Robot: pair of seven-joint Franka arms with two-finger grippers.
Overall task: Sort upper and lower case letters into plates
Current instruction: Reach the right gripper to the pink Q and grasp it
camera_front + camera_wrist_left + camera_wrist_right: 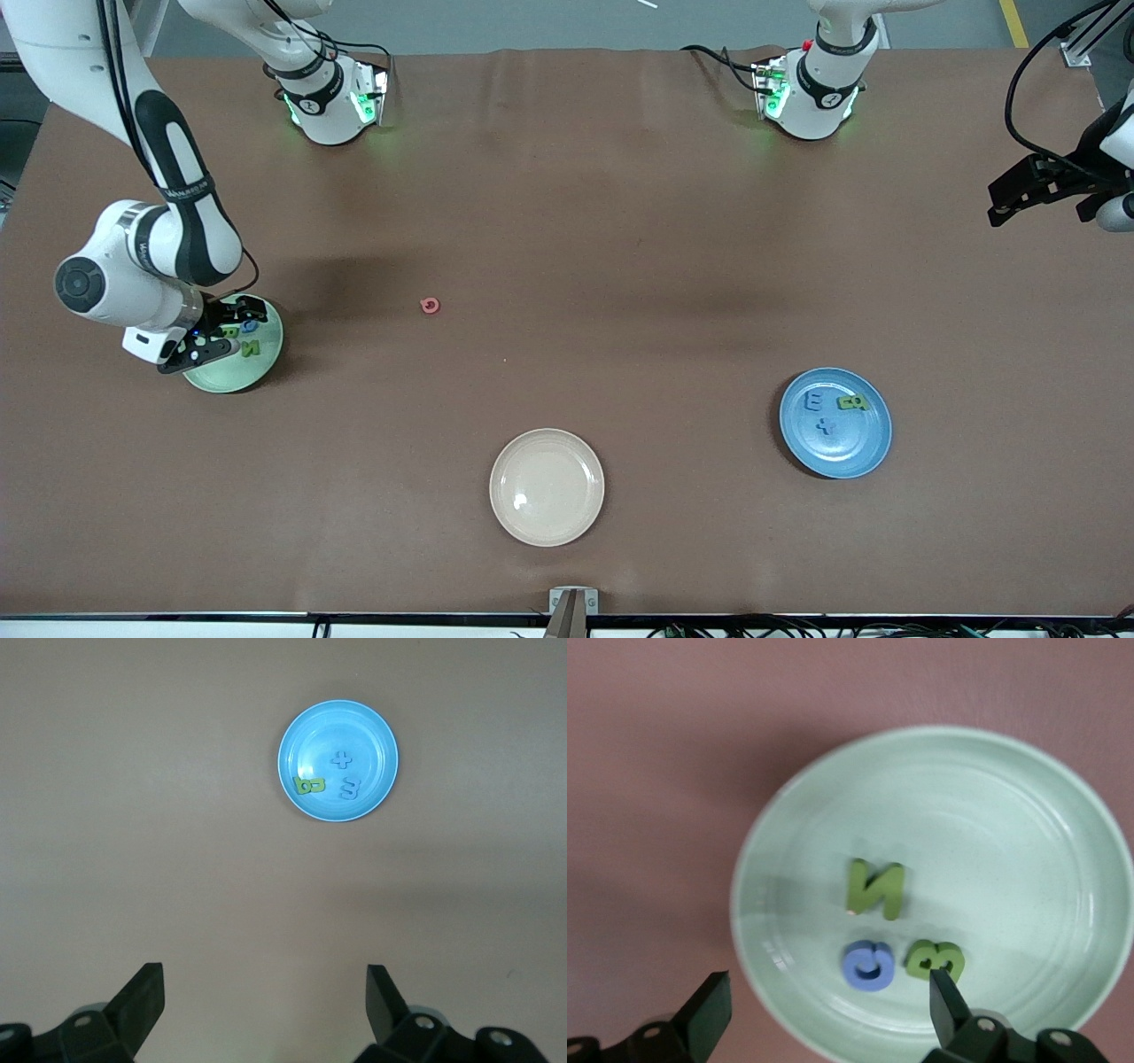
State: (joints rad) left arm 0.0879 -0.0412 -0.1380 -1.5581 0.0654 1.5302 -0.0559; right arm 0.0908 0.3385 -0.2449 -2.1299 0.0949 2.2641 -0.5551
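Cream plate [547, 486] sits empty. Red letter [430, 306] lies at three o'clock from the open right gripper [221, 335]; left gripper [1019, 190] waits, open.

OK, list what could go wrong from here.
1. The right end effector hangs open low over the mint green plate; dipping, a finger near the green B could knock it out.
2. The red letter on the table is small and its case is unclear, so it could go to the wrong plate.

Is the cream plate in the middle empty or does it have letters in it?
Empty. The cream plate shows only bare glaze in the front view, while the green plate and the blue plate hold letters.
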